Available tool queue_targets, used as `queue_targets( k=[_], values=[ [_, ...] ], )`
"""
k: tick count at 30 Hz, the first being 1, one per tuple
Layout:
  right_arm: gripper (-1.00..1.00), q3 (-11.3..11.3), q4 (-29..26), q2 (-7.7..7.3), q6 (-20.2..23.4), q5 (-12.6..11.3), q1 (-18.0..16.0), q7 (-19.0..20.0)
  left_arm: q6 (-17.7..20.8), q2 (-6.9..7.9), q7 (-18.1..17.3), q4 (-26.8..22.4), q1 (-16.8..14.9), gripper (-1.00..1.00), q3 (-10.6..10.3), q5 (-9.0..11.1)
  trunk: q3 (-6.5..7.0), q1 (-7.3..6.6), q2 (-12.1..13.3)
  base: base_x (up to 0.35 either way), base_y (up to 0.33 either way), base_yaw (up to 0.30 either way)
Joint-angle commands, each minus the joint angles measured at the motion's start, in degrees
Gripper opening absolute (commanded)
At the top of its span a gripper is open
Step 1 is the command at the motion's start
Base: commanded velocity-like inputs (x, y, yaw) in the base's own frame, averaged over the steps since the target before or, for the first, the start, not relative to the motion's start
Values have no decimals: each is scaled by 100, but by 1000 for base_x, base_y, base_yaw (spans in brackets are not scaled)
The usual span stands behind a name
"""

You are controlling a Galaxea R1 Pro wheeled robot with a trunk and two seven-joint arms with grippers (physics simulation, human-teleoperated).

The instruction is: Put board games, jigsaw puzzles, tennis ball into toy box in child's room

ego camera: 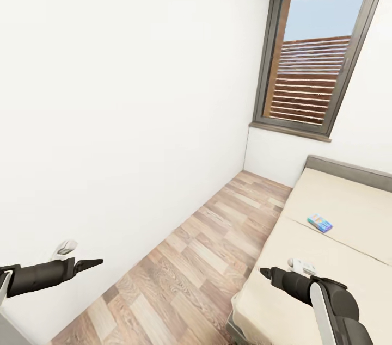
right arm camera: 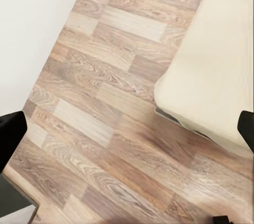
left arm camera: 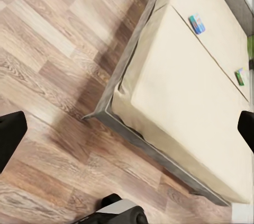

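Observation:
The bed (ego camera: 337,209) with two cream pads lies at the right in the head view. A blue board game (ego camera: 319,222) rests on its far pad. A green-white board game (ego camera: 301,266) lies on the same pad, to the right of the blue one. From the left wrist I see the bed (left arm camera: 185,107), the blue game (left arm camera: 197,23) and the green game (left arm camera: 241,77). My left gripper (left arm camera: 127,134) hangs open over the floor, and in the head view the left gripper (ego camera: 90,264) is near the white wall. My right gripper (right arm camera: 127,134) is open over the floor beside the bed corner (right arm camera: 211,75). The table and toy box are out of view.
A white wall (ego camera: 120,94) runs along the left. A strip of wood-plank floor (ego camera: 201,247) lies between it and the bed. A dark-framed window (ego camera: 318,45) stands in the far wall above the bed's head end.

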Motion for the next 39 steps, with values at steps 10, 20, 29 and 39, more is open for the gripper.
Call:
queue_targets(
  k=[10, 20, 29, 39],
  values=[
    [100, -13, 5, 6, 27, -19, -8, 6, 54, 4, -24, -3, -4, 100, 7, -4, -14, 4, -14, 0, 0, -283],
    [100, -13, 14, 6, 27, -21, -8, 6, 54, 4, -24, -3, -4, 100, 7, -7, -14, 4, -14, 0, 0, -283],
    [100, -22, 15, 6, 27, -23, -8, 6, 54, 6, -24, -3, -4, 100, 7, -9, -14, 4, -14, 0, 0, -283],
    [100, -72, 23, 8, 19, -25, -8, 6, 54, 6, -24, -3, -4, 100, 7, -10, -14, 4, -14, 1, 0, -283]
  ],
)
